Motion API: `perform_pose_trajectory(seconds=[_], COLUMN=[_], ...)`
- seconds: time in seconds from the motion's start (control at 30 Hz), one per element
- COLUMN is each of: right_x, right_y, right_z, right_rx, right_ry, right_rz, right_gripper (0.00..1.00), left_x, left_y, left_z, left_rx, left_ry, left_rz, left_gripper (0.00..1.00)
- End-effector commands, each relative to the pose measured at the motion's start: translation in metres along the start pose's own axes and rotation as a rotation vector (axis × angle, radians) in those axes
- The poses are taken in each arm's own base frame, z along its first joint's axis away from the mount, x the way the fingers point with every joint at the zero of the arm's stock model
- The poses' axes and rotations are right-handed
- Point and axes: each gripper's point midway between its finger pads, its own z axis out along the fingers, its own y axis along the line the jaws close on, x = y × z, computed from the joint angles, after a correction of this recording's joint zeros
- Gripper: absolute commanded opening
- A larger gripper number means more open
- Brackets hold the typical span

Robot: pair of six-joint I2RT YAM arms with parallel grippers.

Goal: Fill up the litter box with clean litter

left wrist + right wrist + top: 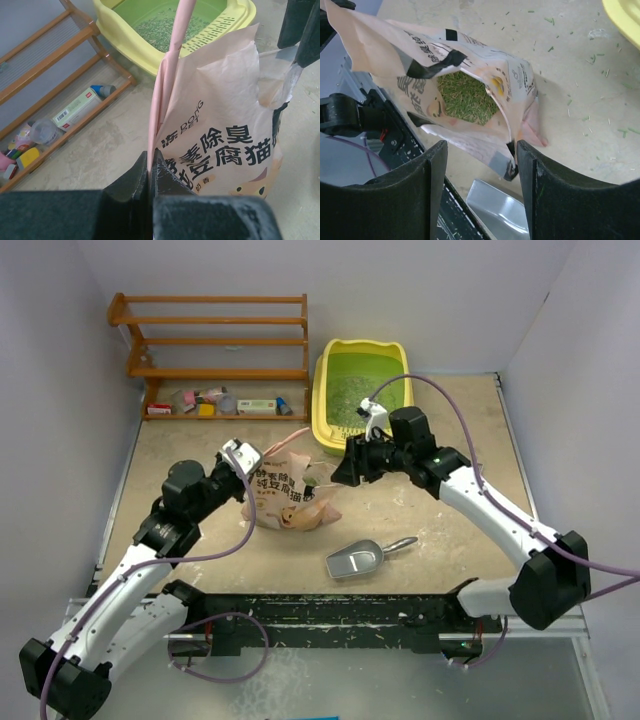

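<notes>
**Two-arm setup at the bag of litter.** The left end effector (151, 160) has its fingers pressed together on the pink side seam of the pink bag (220, 125), which rises upright directly ahead of it. Beyond the bag, farther ahead of this end effector, stands the litter box (130, 45), so the bag partly blocks the view of the box. The box's slotted front lip faces the bag, and a thin, patchy layer of granules lies on its green floor.

The right end effector (481, 150) has its fingers wide apart and grips nothing. It hovers over the bag's torn mouth, where clean litter (465, 97) is visible inside. One loose corner of the bag hangs between the fingers, close to the right-hand one; contact cannot be judged.

In the top view this end effector lies between the bag and the front lip of the litter box. A metal scoop (355, 560) rests on the tabletop (450, 530) behind and below the right end effector, towards the arm bases and apart from the bag. Stray granules (590, 60) dot the tabletop ahead of it.

To the left of the left end effector, beside the litter box, a wooden rack (50, 60) leans at the wall. Small packages (77, 107) sit on its lowest shelf.
</notes>
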Motion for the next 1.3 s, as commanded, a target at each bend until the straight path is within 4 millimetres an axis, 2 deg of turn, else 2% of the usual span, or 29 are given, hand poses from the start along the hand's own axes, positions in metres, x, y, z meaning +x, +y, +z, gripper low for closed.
perform_pose_trajectory(seconds=[0.0,0.17,0.3,0.5,0.53,0.6,0.63,0.73,0.8,1.0,1.03,1.13,1.2,1.27], right_x=[-0.03,-0.03,-0.016,0.004,0.007,0.014,0.015,0.012,0.007,-0.026,-0.031,-0.034,-0.024,-0.007], right_y=[0.006,-0.011,-0.02,-0.023,-0.025,-0.035,-0.042,-0.066,-0.069,-0.07,-0.067,-0.065,-0.069,-0.073], right_z=[0.004,0.019,0.029,0.029,0.027,0.022,0.015,-0.009,-0.023,-0.054,-0.056,-0.057,-0.05,-0.041], right_rx=[0.051,0.158,0.237,0.283,0.292,0.35,0.403,0.577,0.627,0.732,0.729,0.716,0.707,0.69], right_ry=[-0.078,-0.008,0.076,0.139,0.145,0.166,0.178,0.162,0.148,0.075,0.055,0.02,0.041,0.082], right_rz=[-0.068,-0.092,-0.124,-0.143,-0.142,-0.138,-0.142,-0.167,-0.175,-0.239,-0.238,-0.234,-0.231,-0.213], right_gripper=[0.59,0.59,0.58,0.56,0.5,0.13,0.0,0.0,0.0,0.0,0.0,0.0,0.0,0.0], left_x=[-0.045,-0.046,-0.049,-0.054,-0.054,-0.056,-0.057,-0.06,-0.066,-0.126,-0.129,-0.118,-0.104,-0.089], left_y=[0.022,0.021,0.021,0.027,0.027,0.029,0.031,0.044,0.051,0.048,0.049,0.056,0.055,0.045], left_z=[-0.009,-0.01,-0.01,-0.015,-0.015,-0.015,-0.015,-0.019,-0.022,-0.024,-0.021,-0.011,-0.005,0.002], left_rx=[-0.105,-0.1,-0.099,-0.136,-0.14,-0.149,-0.158,-0.221,-0.252,-0.163,-0.159,-0.195,-0.196,-0.142], left_ry=[-0.159,-0.167,-0.177,-0.211,-0.215,-0.219,-0.221,-0.223,-0.229,-0.326,-0.323,-0.295,-0.287,-0.274], left_rz=[0.013,0.01,0.01,0.007,0.006,0.006,0.009,0.031,0.046,0.127,0.148,0.197,0.197,0.164], left_gripper=[0.0,0.0,0.0,0.0,0.0,0.0,0.0,0.0,0.0,0.0,0.0,0.0,0.0,0.0])
